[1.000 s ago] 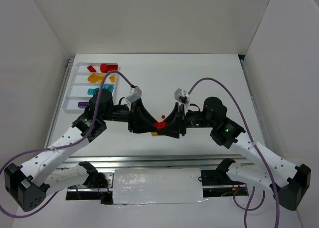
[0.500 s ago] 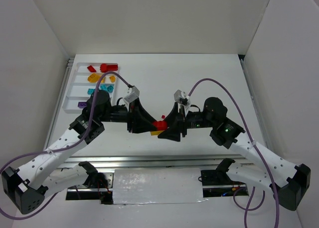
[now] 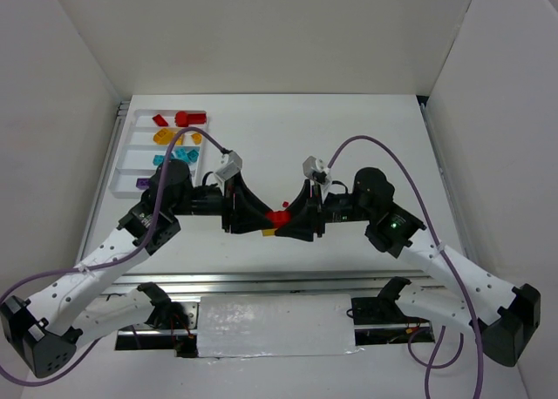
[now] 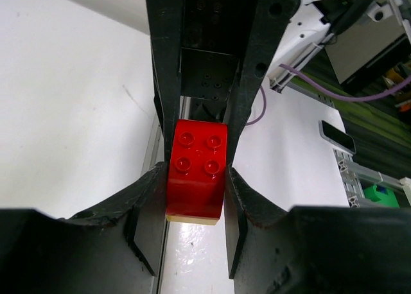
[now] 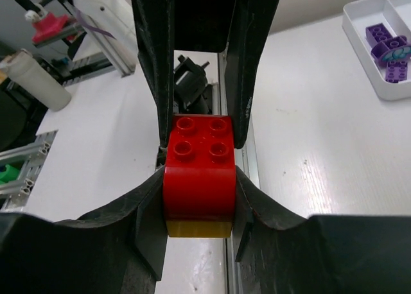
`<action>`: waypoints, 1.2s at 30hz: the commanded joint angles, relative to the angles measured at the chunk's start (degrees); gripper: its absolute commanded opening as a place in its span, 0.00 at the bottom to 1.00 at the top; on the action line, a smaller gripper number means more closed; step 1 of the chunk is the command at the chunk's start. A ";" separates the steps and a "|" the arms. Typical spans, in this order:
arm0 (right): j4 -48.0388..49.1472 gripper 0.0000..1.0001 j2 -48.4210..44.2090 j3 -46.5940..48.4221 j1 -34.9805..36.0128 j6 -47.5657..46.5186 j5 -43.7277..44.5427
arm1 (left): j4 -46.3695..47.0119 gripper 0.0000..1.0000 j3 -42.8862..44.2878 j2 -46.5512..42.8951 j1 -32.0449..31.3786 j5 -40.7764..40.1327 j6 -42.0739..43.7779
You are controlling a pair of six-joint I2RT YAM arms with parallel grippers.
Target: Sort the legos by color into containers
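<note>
Both tools meet over the middle of the table (image 3: pixel 375 138), well apart from the tray (image 3: pixel 124 152); the left tool (image 4: pixel 192 194) and the right tool (image 5: pixel 199 194) are each clamped on the sides of one red brick (image 3: pixel 279 216), which has a yellow brick (image 5: pixel 199 228) stuck beneath it; whether either tool also reaches the yellow one I cannot tell. The step appears to be splitting the pair; to do it well, one tool should hold red alone and the other shift onto yellow, then peel with a slight tilt rather than a straight pull, gripping firmly so neither piece flies off; red then belongs in the far compartment with the other reds (image 3: pixel 187 118).
</note>
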 commanded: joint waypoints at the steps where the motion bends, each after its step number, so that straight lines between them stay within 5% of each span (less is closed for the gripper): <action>1: -11.66 0.00 3.20 2.35 0.19 -10.27 -5.12 | 2.60 0.00 5.52 -1.37 2.24 -10.57 -2.85; 12: -13.39 0.00 3.47 2.62 0.19 -10.82 5.77 | 2.16 0.00 10.81 1.09 8.66 -9.34 -6.89; 17: -12.07 0.00 2.24 1.39 0.19 -8.35 13.49 | -8.42 0.00 14.23 3.62 13.58 -19.61 -8.56; 22: -10.49 0.00 0.75 0.52 0.19 -7.04 15.18 | -4.09 0.00 13.01 7.24 22.20 -11.90 -14.01; 25: -9.35 0.00 -0.48 -0.36 0.10 -6.16 18.43 | -8.53 0.00 13.35 8.12 24.40 -20.38 -13.93; 29: -7.68 0.00 -2.58 -1.33 0.10 -3.44 24.40 | -17.61 0.00 17.57 12.76 28.35 -43.99 -14.53; 36: -5.83 0.00 -4.70 -3.80 -0.51 1.84 33.11 | -22.80 0.00 31.88 32.08 39.33 -59.61 -17.88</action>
